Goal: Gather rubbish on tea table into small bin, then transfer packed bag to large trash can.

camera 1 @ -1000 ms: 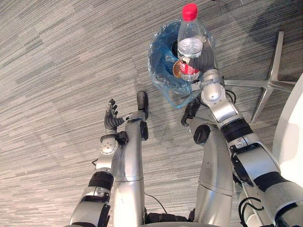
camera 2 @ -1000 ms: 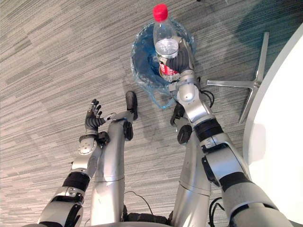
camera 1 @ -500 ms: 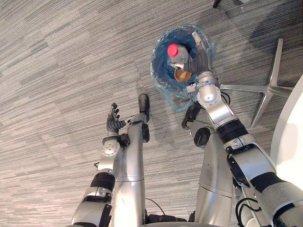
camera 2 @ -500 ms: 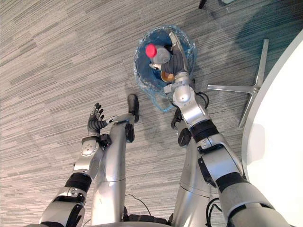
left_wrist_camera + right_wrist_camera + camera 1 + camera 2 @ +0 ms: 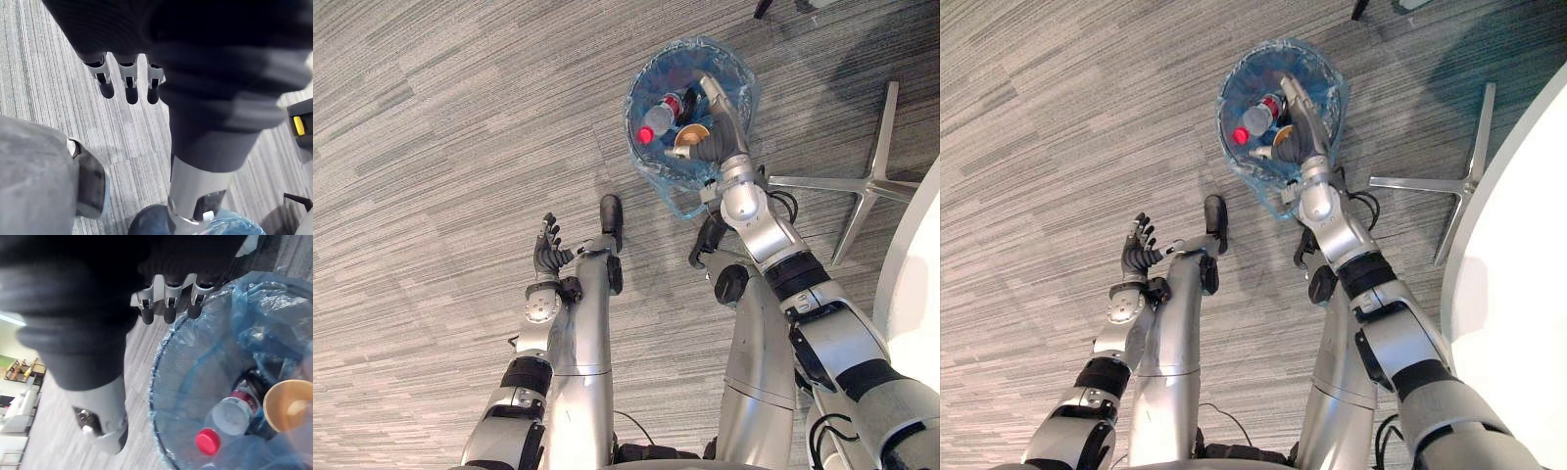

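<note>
**Fig.** R hand (image 5: 717,127), fingers straight & empty, hangs over the bin (image 5: 631,113). The bottle (image 5: 658,119) lies inside it, beside a cup (image 5: 691,133). L hand (image 5: 546,257) is idle over the floor, fingers relaxed, holding nothing.

Likely risks:
- (a) R fingertips sit close to the loose rim of the bag (image 5: 264,318), so lifting out could snag the film & drag the liner off, or tip the light bin.
- (b) The bottle seems to lie high on the pile, so tying the bag may push it out.
- (c) The chair base (image 5: 862,176), near the bin, may catch the bag on carry-off.
</note>
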Available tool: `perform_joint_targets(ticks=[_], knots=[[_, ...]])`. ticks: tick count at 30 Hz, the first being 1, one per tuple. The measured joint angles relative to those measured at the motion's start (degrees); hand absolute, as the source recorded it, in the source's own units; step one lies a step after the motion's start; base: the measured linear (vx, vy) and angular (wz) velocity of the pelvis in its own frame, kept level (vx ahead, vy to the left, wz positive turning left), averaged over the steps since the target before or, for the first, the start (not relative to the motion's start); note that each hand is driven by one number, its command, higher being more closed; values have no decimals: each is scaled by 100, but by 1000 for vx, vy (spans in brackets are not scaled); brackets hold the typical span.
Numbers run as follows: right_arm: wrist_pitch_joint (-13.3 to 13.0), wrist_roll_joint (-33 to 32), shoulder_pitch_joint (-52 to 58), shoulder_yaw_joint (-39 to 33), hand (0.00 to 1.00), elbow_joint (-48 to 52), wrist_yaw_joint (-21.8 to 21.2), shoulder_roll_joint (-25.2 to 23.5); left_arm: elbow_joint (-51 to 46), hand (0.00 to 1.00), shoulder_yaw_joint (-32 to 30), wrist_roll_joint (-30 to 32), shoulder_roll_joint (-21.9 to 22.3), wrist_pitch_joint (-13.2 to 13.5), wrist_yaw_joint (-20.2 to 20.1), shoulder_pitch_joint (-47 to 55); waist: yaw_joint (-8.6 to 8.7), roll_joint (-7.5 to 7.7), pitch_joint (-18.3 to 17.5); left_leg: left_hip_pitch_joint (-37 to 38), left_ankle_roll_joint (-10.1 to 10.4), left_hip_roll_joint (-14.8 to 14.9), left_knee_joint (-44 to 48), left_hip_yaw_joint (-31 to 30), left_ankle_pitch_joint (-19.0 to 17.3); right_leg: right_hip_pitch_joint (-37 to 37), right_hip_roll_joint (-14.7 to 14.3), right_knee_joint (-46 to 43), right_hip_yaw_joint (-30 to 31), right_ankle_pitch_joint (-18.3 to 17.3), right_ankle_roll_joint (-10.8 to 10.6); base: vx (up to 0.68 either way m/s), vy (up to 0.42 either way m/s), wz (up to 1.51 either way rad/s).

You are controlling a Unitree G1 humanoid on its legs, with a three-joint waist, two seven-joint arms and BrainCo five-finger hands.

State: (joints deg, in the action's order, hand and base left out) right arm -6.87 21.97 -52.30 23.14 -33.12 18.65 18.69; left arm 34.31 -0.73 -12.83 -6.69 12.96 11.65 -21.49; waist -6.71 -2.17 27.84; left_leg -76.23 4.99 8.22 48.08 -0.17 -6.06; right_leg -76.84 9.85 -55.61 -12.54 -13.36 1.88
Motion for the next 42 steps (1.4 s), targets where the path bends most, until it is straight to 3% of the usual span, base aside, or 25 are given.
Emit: perform_joint_targets(ticks=[4, 11, 19, 27, 28, 42], knots=[[7, 703, 129, 286, 0, 66, -15, 41, 11, 0, 1, 4, -28, -6, 1, 1, 2, 85, -52, 1, -3, 0, -7, 1, -2, 2, 0, 16, -1, 2, 1, 0, 0, 0], [108, 1672, 102, 773, 0, -306, -36, 22, 61, 0, 5, 3, -33, 83, 6, 0, 4, 102, -62, 1, 11, -16, -113, 3, 9, 5, 6, 93, -21, 6, 5, 0, 0, 1], [355, 1916, -151, 1074, 0, -1157, -113, -76, 98, 0, 6, -12, -34, 208, 5, -2, 4, 100, -64, -68, 19, -35, -197, -47, 13, -32, 18, 150, -87, -7, -7, 6, 3, 3], [703, 1901, -567, 805, 0, -1745, 181, -228, 42, 0, 11, -354, -39, 320, 101, -9, -18, 101, -171, -435, 93, -141, -207, -150, 69, -413, 129, -39, -160, -105, 56, 2, -13, 12], [733, 1897, -587, 793, 100, -1766, 207, -235, 29, 0, 10, -357, -41, 320, 101, -9, -18, 101, -171, -448, 95, -142, -209, -150, 71, -431, 131, -48, -161, -110, 63, 6, -25, 5], [717, 1281, -659, 386, 100, -1944, 255, -254, -79, 0, 49, -459, -41, 316, 96, -9, -19, 98, -172, -551, 146, -230, -203, -302, 100, -494, 222, -222, -307, -277, 137, 7, -20, 7]])
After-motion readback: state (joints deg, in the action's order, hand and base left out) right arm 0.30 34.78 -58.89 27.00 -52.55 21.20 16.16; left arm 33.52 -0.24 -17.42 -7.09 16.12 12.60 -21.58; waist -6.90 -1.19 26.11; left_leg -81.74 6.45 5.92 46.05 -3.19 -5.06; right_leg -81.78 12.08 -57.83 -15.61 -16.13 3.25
